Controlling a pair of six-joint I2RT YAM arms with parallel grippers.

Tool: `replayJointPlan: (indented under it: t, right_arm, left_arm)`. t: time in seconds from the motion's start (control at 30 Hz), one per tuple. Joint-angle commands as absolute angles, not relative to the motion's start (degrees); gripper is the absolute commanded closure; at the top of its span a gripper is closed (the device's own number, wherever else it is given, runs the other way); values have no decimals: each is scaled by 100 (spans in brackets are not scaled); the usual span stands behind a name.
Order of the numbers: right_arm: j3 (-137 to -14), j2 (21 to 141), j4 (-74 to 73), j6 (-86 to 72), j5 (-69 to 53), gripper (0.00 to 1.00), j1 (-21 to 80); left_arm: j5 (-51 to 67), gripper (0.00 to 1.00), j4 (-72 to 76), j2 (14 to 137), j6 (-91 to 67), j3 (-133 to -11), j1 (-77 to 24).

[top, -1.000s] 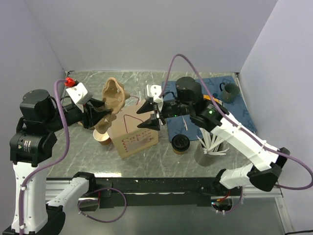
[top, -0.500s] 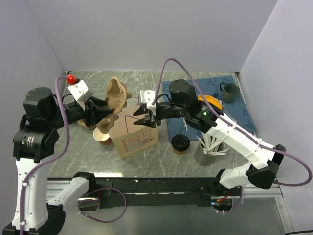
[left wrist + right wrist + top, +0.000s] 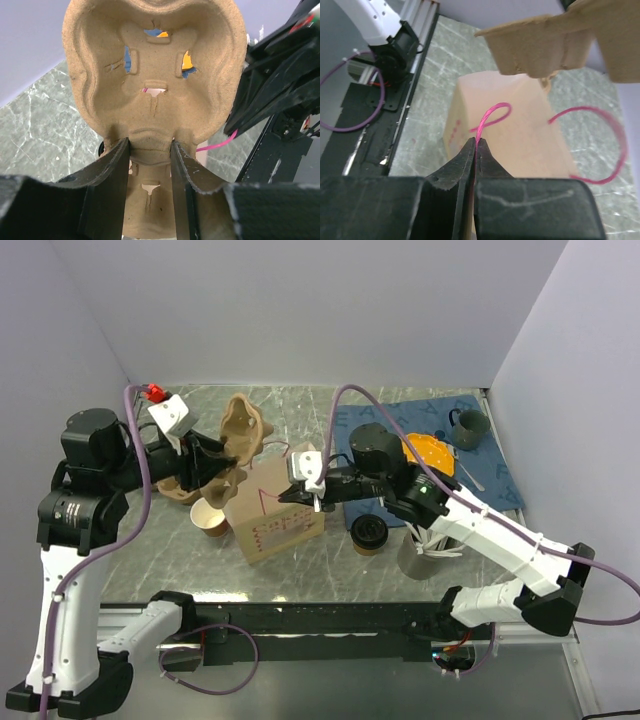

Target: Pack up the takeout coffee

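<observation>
Now, L tool (image 3: 148,148) clamps carrier (image 3: 150,60), R tool (image 3: 475,143) handle (image 3: 480,131)

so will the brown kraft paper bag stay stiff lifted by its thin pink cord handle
Probably light: the bag looks like thin paper. With one handle pinched in the right gripper, it would likely tilt and swing; the curling cord looks floppy.

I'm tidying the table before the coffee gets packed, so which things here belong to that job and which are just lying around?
In the job: takeout coffee; paper bag, its pink handle pinched by the right gripper; pulp cup carrier, held by the left gripper.
Lying about: open cup; green mug; tub of white sticks; blue mat.
</observation>
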State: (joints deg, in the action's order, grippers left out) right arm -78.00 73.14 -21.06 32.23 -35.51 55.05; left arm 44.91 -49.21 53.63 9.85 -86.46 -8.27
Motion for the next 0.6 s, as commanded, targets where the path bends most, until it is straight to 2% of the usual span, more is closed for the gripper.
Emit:
replayJointPlan:
  t: [0.0, 0.57]
  right_arm:
    - [-7752, 7049, -1802, 3410, -3428, 100, 5537]
    - [-7471, 6873, -1503, 3287, -3507, 100, 5555]
  left_arm:
    - [4377, 69, -5236, 5361, 1309, -8789, -923]
    - [4316, 74, -5265, 5669, 826, -8991, -1599]
